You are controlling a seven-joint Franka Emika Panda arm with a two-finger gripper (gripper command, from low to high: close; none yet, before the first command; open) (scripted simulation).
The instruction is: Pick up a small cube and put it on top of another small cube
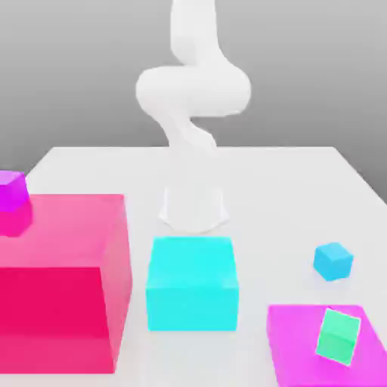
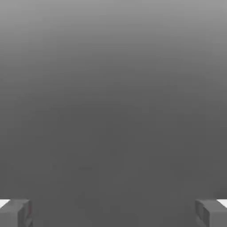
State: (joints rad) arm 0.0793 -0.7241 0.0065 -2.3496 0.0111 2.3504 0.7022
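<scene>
The small cube (image 1: pixel 333 261), plain sky-blue, rests on the white table (image 1: pixel 287 189) toward the exterior view's right, apart from every other block. A small green cube (image 1: pixel 338 336) sits tilted on a flat magenta block (image 1: pixel 302 351) just in front of it. In the hand view my gripper (image 2: pixel 113 213) is open: its two grey fingertips (image 2: pixel 15 213) stand far apart with nothing between them, and plain grey background lies beyond. The white arm (image 1: pixel 193 94) rises from its base behind the blocks and leaves the exterior view at the top.
A large cyan block (image 1: pixel 191 282) stands in the middle, in front of the arm's base (image 1: pixel 193 208). A big pink-red block (image 1: pixel 60 291) fills the exterior view's left, with a small magenta cube (image 1: pixel 10 189) on top of it.
</scene>
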